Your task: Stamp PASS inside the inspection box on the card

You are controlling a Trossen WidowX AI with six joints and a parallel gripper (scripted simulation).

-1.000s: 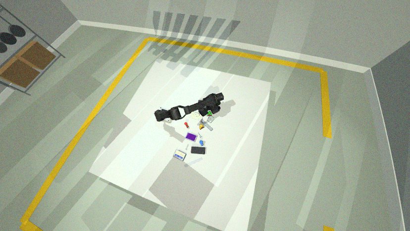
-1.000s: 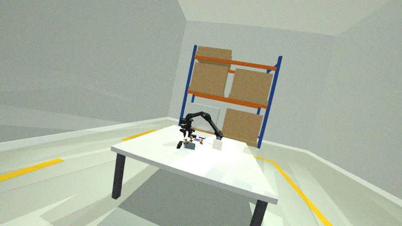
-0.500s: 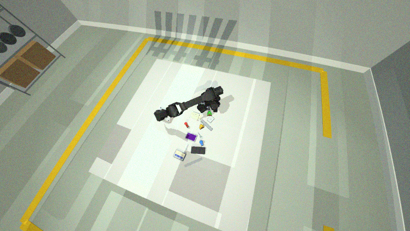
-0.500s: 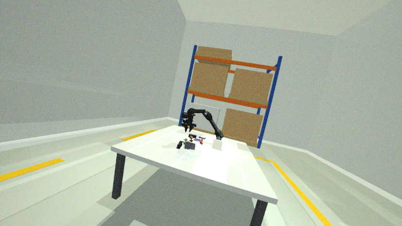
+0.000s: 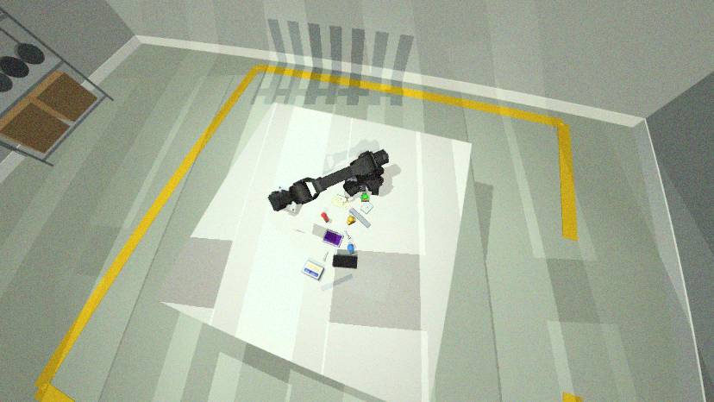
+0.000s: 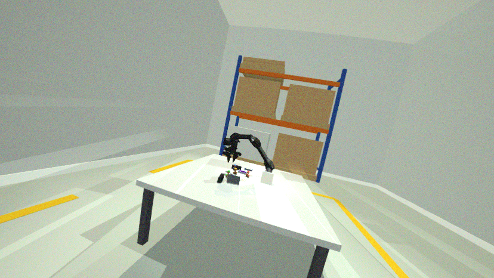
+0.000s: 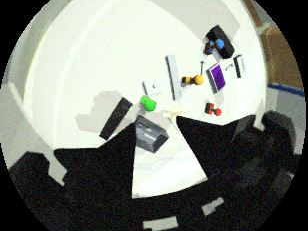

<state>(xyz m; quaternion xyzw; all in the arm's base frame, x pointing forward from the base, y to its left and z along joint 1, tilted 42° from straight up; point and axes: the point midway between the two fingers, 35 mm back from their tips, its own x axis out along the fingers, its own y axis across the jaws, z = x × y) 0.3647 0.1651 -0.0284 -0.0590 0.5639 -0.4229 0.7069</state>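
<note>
My gripper (image 6: pixel 231 161) (image 7: pixel 155 122) is open and empty, above the bench. The green-knobbed stamp (image 5: pixel 365 197) (image 7: pixel 149 104) stands below the fingers, touched by neither. Stamps with a yellow knob (image 5: pixel 351 220) (image 7: pixel 198 80), a red knob (image 5: pixel 324 216) (image 7: pixel 218 112) and a blue knob (image 5: pixel 350 247) (image 7: pixel 220 44) also stand on the bench. Their lettering is not readable. The purple ink pad (image 5: pixel 332 238) (image 7: pixel 217 77) lies open beyond the yellow one. A cream card (image 5: pixel 341 201) lies left of the green stamp in the top view; its box and any print are too small to tell.
A pale square piece (image 5: pixel 366 207) (image 7: pixel 152 88) and a grey bar (image 5: pixel 360 217) (image 7: pixel 173 76) lie near the green stamp. A dark grey block (image 6: pixel 233 179) (image 7: pixel 151 134) and a black block (image 6: pixel 220 178) (image 7: pixel 116 118) stand close by. A blue-labelled box (image 5: pixel 313 270) lies farther off.
</note>
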